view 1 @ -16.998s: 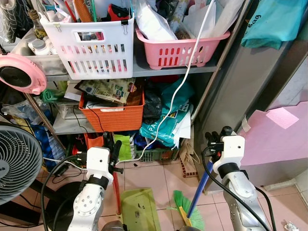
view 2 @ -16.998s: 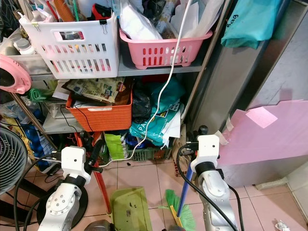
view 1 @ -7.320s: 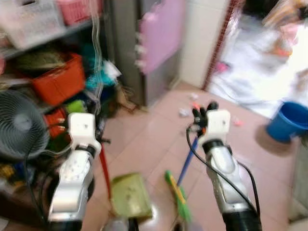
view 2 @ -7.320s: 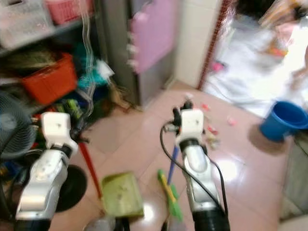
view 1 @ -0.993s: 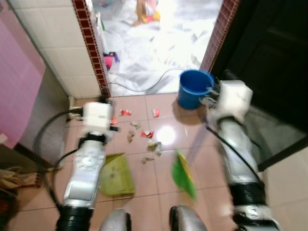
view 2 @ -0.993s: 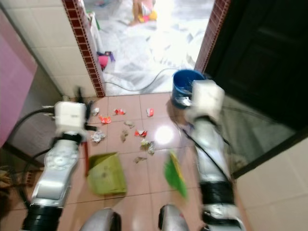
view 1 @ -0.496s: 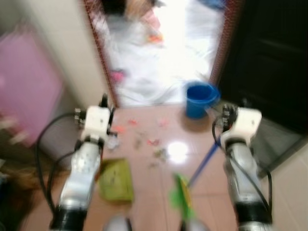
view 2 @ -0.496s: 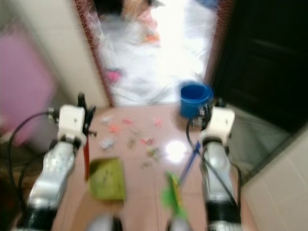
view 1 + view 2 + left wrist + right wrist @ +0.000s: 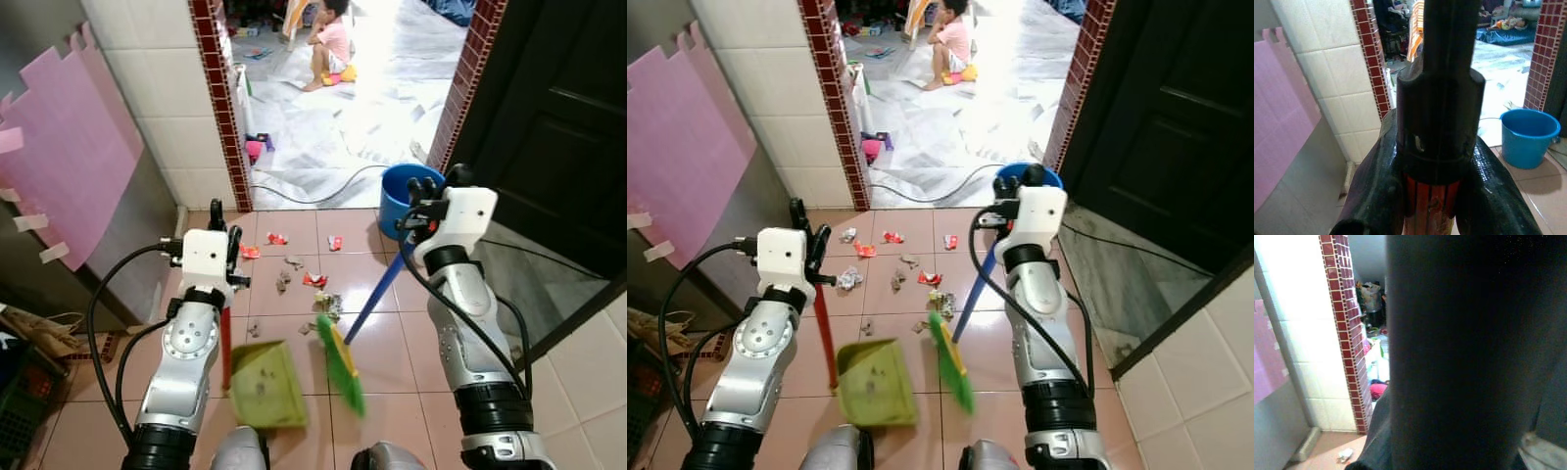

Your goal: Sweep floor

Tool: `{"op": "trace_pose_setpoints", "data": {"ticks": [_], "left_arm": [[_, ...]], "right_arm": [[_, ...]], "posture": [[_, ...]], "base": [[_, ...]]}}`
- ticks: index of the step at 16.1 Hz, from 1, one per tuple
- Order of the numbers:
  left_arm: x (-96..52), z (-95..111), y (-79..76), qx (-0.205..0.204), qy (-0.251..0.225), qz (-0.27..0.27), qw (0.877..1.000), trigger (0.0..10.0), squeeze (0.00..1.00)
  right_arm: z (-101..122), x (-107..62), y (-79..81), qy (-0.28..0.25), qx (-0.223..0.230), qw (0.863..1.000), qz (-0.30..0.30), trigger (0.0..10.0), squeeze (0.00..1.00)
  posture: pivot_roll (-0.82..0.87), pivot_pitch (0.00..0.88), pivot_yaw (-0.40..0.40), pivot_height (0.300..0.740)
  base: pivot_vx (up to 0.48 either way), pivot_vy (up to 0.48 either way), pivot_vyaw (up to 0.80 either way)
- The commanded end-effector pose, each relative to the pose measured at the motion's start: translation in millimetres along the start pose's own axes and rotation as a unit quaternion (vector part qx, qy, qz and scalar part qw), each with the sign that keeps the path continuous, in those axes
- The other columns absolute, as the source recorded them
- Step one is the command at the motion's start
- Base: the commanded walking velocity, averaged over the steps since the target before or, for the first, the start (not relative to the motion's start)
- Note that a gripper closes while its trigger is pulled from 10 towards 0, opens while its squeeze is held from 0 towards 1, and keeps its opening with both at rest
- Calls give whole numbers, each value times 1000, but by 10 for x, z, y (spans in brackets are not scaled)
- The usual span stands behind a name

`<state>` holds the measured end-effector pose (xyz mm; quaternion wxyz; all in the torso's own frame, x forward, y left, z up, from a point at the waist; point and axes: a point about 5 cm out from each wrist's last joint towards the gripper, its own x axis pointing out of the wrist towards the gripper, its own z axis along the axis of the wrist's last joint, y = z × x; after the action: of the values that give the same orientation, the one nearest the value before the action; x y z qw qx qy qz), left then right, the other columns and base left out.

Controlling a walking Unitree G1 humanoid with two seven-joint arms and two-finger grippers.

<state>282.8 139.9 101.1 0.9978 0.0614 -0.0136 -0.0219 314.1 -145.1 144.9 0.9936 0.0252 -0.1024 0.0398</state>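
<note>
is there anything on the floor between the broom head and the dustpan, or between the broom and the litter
Nothing visible blocks either. The green broom head sits just right of the green dustpan with bare tile between them. The scattered litter lies on open tile ahead of both, and the blue bucket stands off to the right.

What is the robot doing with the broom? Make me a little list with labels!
Left end effector: shut on the dustpan's red handle
Right end effector: shut on the broom's blue handle
Dustpan: green, resting on the floor tiles near the robot
Broom head: green, just right of the dustpan
Litter: small scraps scattered on the tiles ahead of broom and dustpan
Bucket: blue, by the doorway
Person: sitting on the floor in the next room
</note>
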Motion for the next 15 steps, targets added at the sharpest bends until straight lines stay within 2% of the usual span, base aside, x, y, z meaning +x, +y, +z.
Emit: {"op": "trace_pose_setpoints", "data": {"ticks": [1, 4, 7, 10, 12, 15], "left_arm": [[20, 129, 78, 6, -33, 19, 999, 10000, 0], [1, 87, 109, 10, -24, 16, 1000, 10000, 0], [49, 98, 91, 9, -21, -5, 1000, 10000, 0], [72, 109, 28, 10, -23, -25, 999, 10000, 0], [82, 92, -18, 0, -16, -35, 999, 10000, 0], [105, 96, -20, -6, -16, -32, 999, 10000, 0]], "right_arm": [[136, 43, -67, -35, -21, 999, -15, 10000, 0], [150, 36, -122, -43, -45, 997, -40, 10000, 0], [109, 5, -156, -40, -60, 996, -60, 10000, 0], [51, -23, -175, -23, -62, 994, -86, 10000, 0], [47, -67, -151, -23, -55, 996, -66, 10000, 0], [56, -26, -167, -22, -33, 997, -65, 10000, 0]], "posture": [[7, 0, 13, 740], [5, 0, 24, 740], [6, 0, 43, 740], [-3, 0, 60, 740], [-17, 0, 68, 740], [-19, 0, 64, 740]], "base": [[0, 0, 0], [0, 0, 0], [0, 0, 0], [0, 0, 0], [0, 0, 0], [0, 0, 0]]}}
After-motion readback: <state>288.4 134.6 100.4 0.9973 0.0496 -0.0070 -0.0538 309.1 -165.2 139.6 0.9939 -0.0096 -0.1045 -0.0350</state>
